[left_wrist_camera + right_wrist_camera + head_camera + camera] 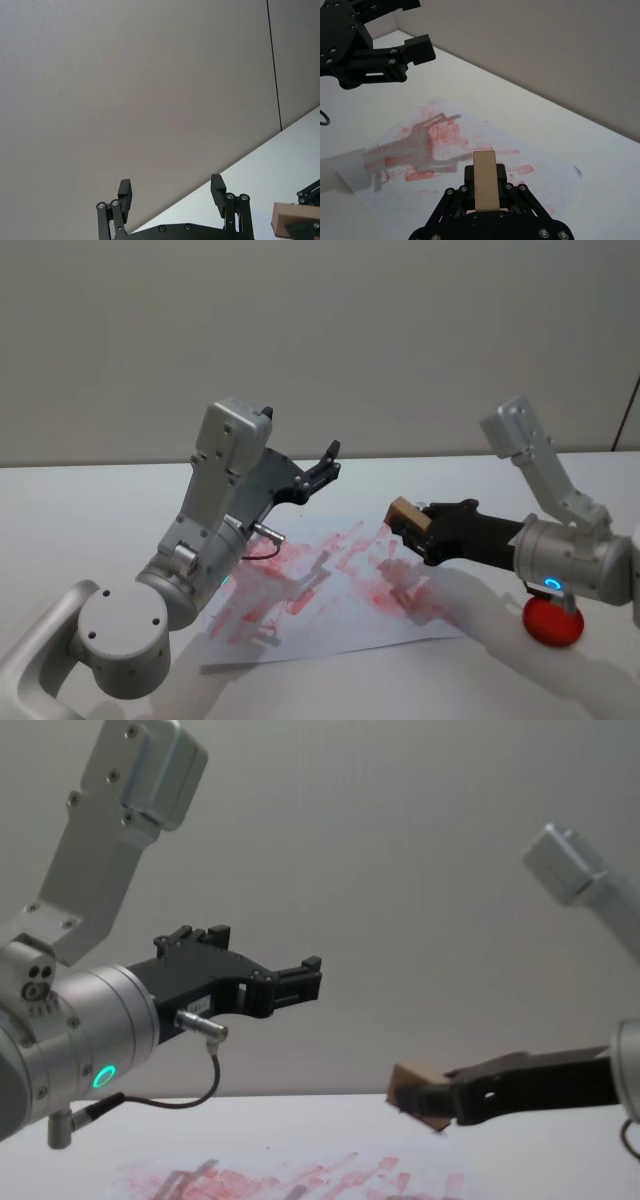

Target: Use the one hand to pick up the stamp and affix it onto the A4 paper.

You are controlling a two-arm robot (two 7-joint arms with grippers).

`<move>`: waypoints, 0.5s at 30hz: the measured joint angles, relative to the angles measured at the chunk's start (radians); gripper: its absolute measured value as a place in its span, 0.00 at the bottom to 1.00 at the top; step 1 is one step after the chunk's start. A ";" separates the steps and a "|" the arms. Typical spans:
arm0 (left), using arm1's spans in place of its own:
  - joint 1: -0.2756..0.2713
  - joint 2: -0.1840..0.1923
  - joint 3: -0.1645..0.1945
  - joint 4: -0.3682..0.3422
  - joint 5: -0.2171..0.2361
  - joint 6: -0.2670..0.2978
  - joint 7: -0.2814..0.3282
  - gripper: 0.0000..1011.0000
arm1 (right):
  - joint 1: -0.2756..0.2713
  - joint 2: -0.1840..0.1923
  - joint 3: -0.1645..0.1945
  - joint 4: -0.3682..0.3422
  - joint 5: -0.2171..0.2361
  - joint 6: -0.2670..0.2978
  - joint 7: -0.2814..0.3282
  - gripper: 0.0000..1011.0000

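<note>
One pincer does the work here: my right pincer (422, 530) is clamped on the stamp (404, 512), hovering mid-frame above the A4 paper (330, 615) on the tabletop (100, 510). I'd tip its face flat, then press straight down on a cleaner patch. Left pincer (328, 462), upper centre, idles open.

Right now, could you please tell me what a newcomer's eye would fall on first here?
The A4 paper, smeared with red stamp prints, lies flat in the middle. Just above its right part, the right gripper holds a wooden stamp clear of the sheet. The left gripper hangs open, raised on the left.
</note>
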 joint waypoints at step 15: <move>0.000 0.000 0.000 0.000 0.000 0.000 0.000 0.99 | 0.080 -0.037 -0.046 0.140 -0.060 0.105 0.149 0.22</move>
